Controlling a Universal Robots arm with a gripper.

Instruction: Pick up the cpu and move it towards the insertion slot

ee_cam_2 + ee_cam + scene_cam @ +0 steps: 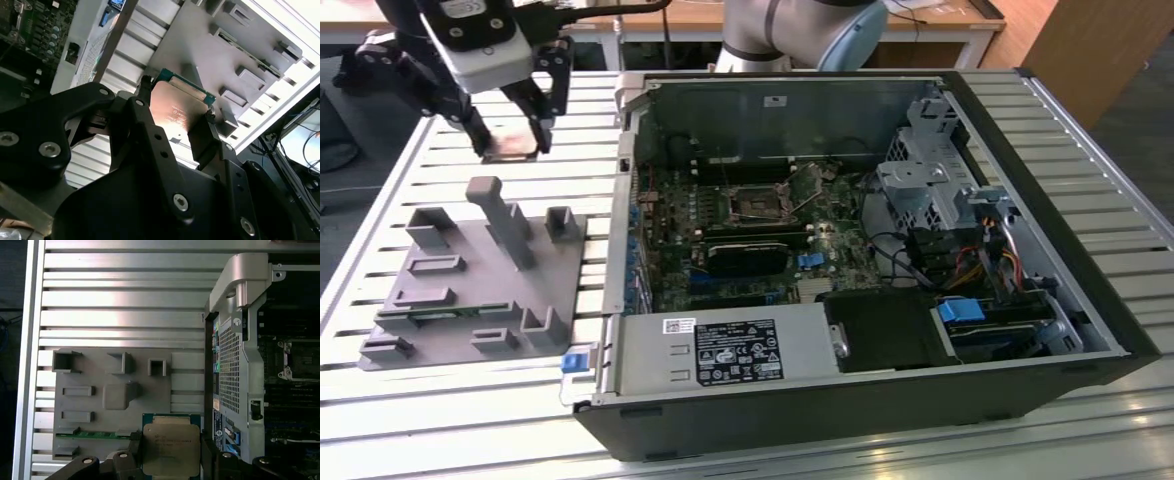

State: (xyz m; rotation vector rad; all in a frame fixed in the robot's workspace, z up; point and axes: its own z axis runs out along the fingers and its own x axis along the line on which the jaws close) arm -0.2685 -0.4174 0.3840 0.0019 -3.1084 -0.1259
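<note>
My gripper (508, 138) hangs above the slatted table at the exterior view's upper left, shut on the cpu (512, 154). In both wrist views the cpu (171, 446) is a flat square chip with a silvery top and a green rim, pinched at two opposite edges by the black fingers (134, 446). In the second wrist view the cpu (176, 107) is lifted clear of the grey fixture block (240, 55). The insertion slot (758, 201), a dark square socket with a metal frame, lies on the motherboard inside the open computer case, toward the exterior view's right of the gripper. The insertion slot (300, 358) also appears in the first wrist view.
The grey plastic fixture block (467, 285) with upright posts sits on the table below the gripper, a green memory stick (92, 434) lying in it. The case's raised side wall (630, 160) stands between the gripper and the motherboard. A power supply (720, 352) and a drive cage (927, 185) crowd the case.
</note>
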